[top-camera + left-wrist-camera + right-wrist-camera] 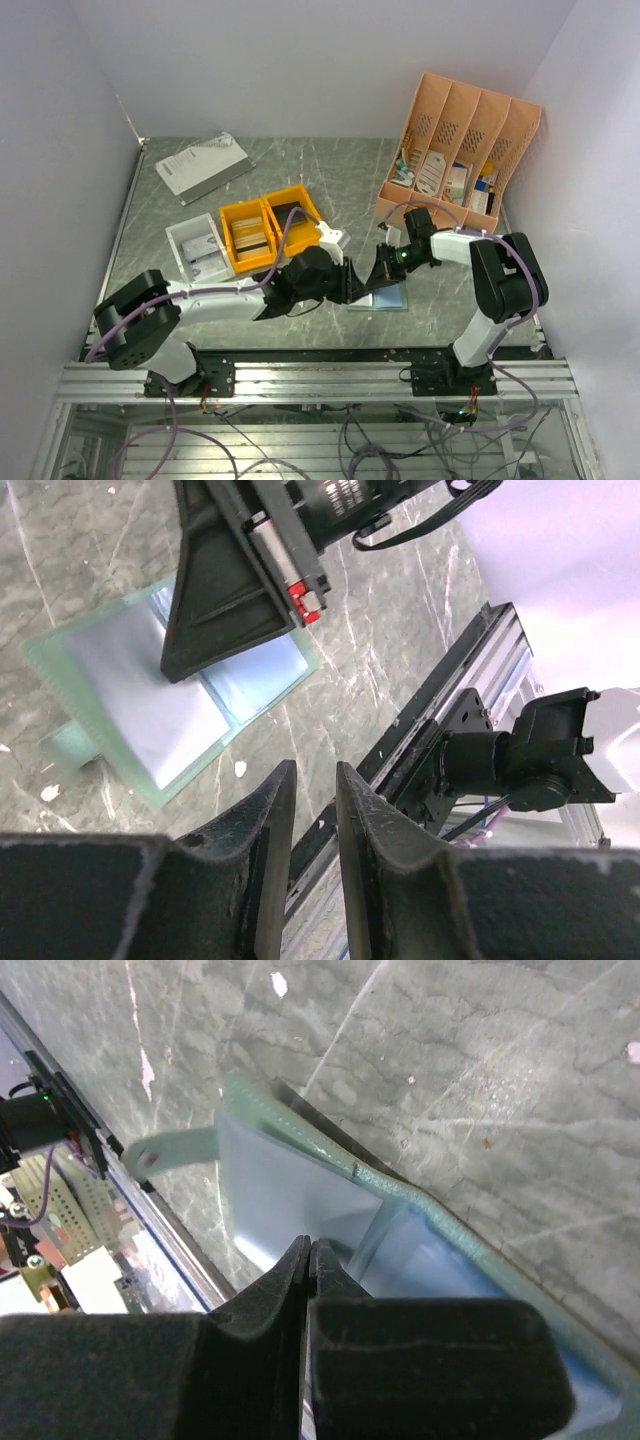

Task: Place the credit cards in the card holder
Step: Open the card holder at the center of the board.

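left hand (315, 773) slightly parted, empty | right hand (310, 1246) closed, tips on open card holder (268, 1182)

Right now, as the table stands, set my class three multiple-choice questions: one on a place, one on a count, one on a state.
1. Where does the card holder lie?
A. in the peach desk organiser
B. on the table, at the right gripper
C. in a yellow bin

2. How many yellow bins stand on the table?
A. one
B. four
C. two

3. How is the card holder?
A. opened flat, blue inside up
B. folded shut
C. standing on edge

Answers:
1 B: the top view shows it on the marbled top, with the right gripper's tip on it.
2 C: two sit side by side next to a white bin.
3 A: the left wrist view shows its light blue inside spread out.
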`<state>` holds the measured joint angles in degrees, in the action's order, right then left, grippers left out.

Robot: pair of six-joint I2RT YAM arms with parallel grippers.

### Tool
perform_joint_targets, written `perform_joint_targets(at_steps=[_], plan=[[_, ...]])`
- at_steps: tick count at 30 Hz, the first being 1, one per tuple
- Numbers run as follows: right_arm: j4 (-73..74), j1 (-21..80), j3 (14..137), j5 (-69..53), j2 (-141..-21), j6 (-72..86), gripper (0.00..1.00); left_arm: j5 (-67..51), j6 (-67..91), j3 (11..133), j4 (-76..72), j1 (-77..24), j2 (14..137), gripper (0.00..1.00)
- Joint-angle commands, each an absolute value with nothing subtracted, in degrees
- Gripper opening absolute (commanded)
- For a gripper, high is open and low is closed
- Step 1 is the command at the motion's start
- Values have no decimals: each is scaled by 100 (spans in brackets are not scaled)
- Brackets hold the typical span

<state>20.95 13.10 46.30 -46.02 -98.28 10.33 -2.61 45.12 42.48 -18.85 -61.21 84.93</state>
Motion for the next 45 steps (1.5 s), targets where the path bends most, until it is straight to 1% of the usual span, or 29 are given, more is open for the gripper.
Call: perform_joint_targets(at_steps=[1,6,8,11,18,23,25,28,30,35,38,40,42,45], plan=[[2209,1475,4847,-4481,-10083,866,0,-127,4260,4633,-1456,-6091,8711,34],[2228,1549,4862,-4382,-10069,804,0,118,4161,5233,-1073,-6070,9605,31],[2226,1550,4845,-4339,-9990,784,0,228,4137,5393,-894,-6042,9976,24],[2198,1547,4803,-4275,-9871,765,0,451,4127,5422,-764,-6006,10188,19],[2302,1540,4863,-4166,-9673,635,0,648,3998,5457,-551,-5922,10652,17],[2288,1483,4705,-3935,-8946,400,0,573,4125,5220,-742,-5924,10656,16],[2336,1425,4590,-3756,-8597,275,4,467,4255,5073,-878,-5928,10608,16],[2268,1194,4406,-3696,-8195,377,13,302,4547,4837,-1268,-5998,10589,16],[2256,1046,4362,-3697,-8142,418,15,309,4717,4761,-1394,-6096,10609,15],[2440,567,4587,-3630,-8470,341,17,465,5091,4614,-1555,-6316,10547,16],[3056,325,5365,-3378,-8679,-541,26,577,5225,4535,-1598,-6369,10414,16],[3503,217,5613,-3423,-8682,-1212,31,653,5234,4494,-1610,-6381,10314,16],[3724,221,5560,-3347,-8593,-1684,37,732,5164,4506,-1534,-6381,10209,16],[3822,336,5398,-2650,-8561,-2117,39,823,4980,4655,-1287,-6381,10105,16]])
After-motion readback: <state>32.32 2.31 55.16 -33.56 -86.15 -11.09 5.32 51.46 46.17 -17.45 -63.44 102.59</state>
